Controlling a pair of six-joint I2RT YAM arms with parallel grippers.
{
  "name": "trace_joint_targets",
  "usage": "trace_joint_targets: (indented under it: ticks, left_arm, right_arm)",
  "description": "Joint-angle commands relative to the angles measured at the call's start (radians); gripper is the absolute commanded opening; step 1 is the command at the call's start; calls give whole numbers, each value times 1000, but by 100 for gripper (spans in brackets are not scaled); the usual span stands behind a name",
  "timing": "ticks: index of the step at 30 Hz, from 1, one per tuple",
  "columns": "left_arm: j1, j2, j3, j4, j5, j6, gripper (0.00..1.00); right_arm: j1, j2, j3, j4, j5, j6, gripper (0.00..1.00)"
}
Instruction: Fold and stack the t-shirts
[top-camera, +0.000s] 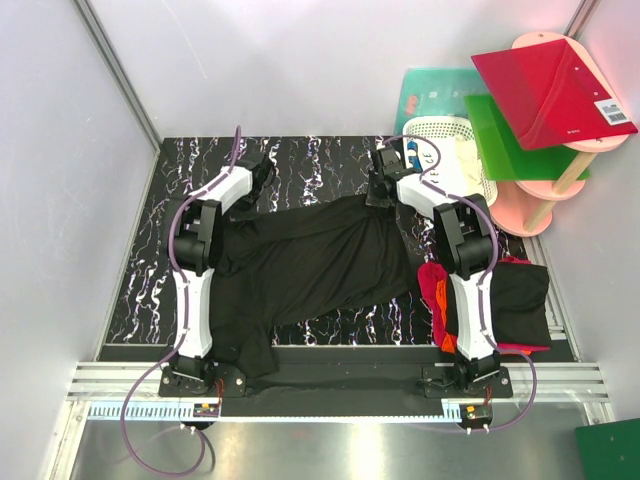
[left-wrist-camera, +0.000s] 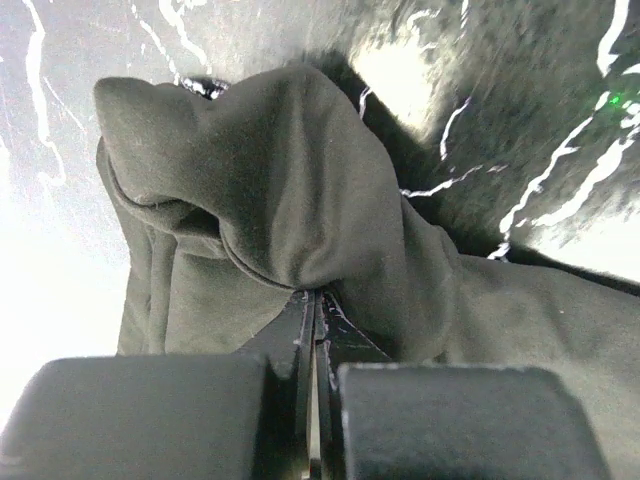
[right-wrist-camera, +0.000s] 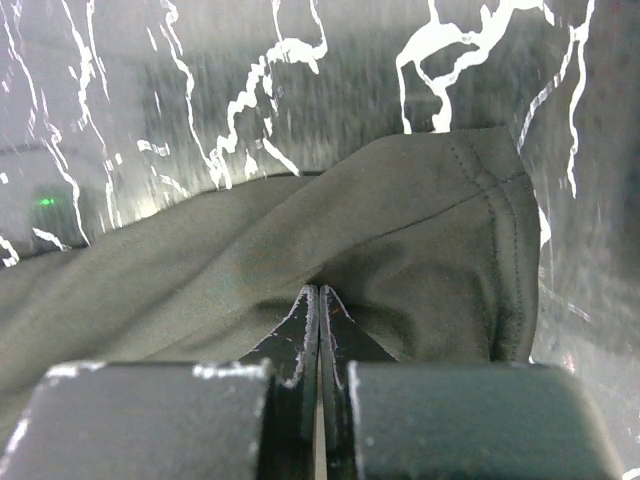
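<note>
I had both arms reaching to the far side of the black marbled table (top-camera: 330, 160), and I place everything else against that table. The left gripper (left-wrist-camera: 315, 297) was clenched on a bunched fold of the black t-shirt (top-camera: 310, 265). In its wrist view the two jaws met with hardly a gap, and the cloth rose from between them in a thick hump. The right gripper (right-wrist-camera: 318, 290) was likewise pinched tight on the same shirt, biting just inside a stitched hem (a sleeve or the bottom edge, I could not tell which).

From overhead, the shirt lay spread across the middle of the table, stretched between the two grips along the table's far half. Its lower part trailed down to the table's near edge, beside the left arm's base.

At the table's right edge sat a pile of other shirts. A folded black tee (top-camera: 522, 300) lay on top, with a red tee (top-camera: 432, 282) and orange cloth (top-camera: 447, 343) showing at the side of the pile that faces the table's middle, by the right arm.

On the table's far-right corner stood the white lattice basket (top-camera: 440, 135). Past it was a pink stand (top-camera: 530, 210) carrying a green board (top-camera: 510, 140) and a red board (top-camera: 545, 80).
</note>
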Motion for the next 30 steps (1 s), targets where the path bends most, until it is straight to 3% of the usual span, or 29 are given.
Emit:
trace_joint_targets:
  ticks: [1,11,14,19,21,22,24,25,26,27,28,30]
  left_arm:
    - [19,85,156,-79,51,7,0]
    - [69,315,694,-208,89,44,0]
    - [86,317,753,-184,95,49,0]
    - [91,191,701,-81,106,58,0]
    - [75,87,544,12,82,52,0]
    - [66,-49,377,63,74,55,3]
    - [49,-201,199,211,68,59,24]
    - [48,-342,35,251,78,59,52]
    - [49,-402,-39,287,94,50,74]
    - [49,-455,-104,320,97,49,88]
    - [49,-523,-196,322,105,49,99]
    - [48,-567,-271,315,132,46,99]
  right_arm:
    - [-3,77,72,-67,47,20,0]
    - [-3,146,216,-68,111,5,0]
    - [-3,160,261,-67,145,-4,0]
    - [-4,117,272,-48,148,-26,0]
    - [1,55,176,-1,139,-35,0]
    - [2,-32,122,30,134,-40,0]
    - [4,-137,-55,151,115,-52,7]
    - [4,-238,-113,186,104,-52,11]
    - [4,-284,-210,244,81,-46,26]
    - [4,-330,-254,265,64,-44,47]
    - [7,-402,-292,286,49,-40,54]
    - [10,-456,-374,320,24,-31,61]
